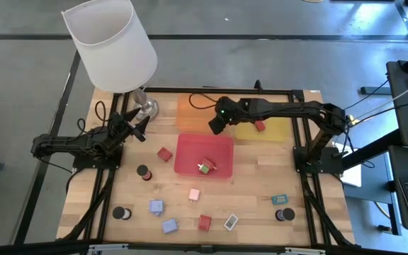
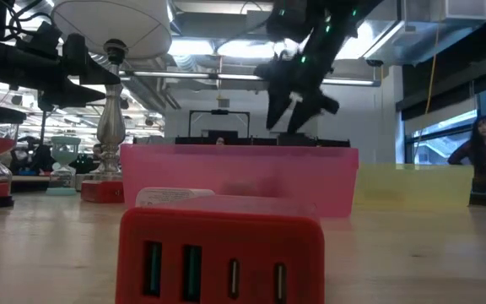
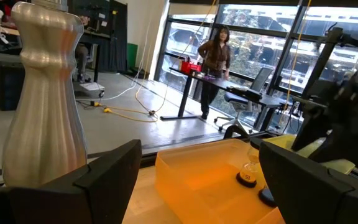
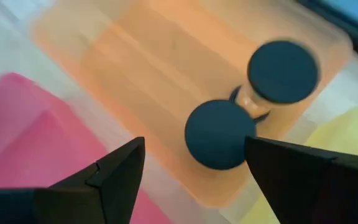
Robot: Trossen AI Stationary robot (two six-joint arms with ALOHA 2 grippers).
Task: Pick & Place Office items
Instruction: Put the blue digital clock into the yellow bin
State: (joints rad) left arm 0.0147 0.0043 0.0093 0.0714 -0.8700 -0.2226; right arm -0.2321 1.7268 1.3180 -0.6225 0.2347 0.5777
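Spread wide and empty, the right pincer [image 4: 191, 180] is held above the orange tray [image 4: 166, 68], over two black-capped hourglass-like pieces [image 4: 219, 134] lying in it. Other office items [image 1: 205, 222] are scattered on the table [image 1: 253, 212]; two are seen in the pink tray [image 1: 190, 145]. The number 15 can be read on one black cap. The left pincer [image 1: 137, 125], likewise parted and empty, is parked beside the lamp base [image 3: 42, 93].

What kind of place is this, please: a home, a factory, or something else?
Probably an open office or lab. A person stands at a desk by large windows, office chairs stand nearby, and the wooden table sits on a bare grey floor.
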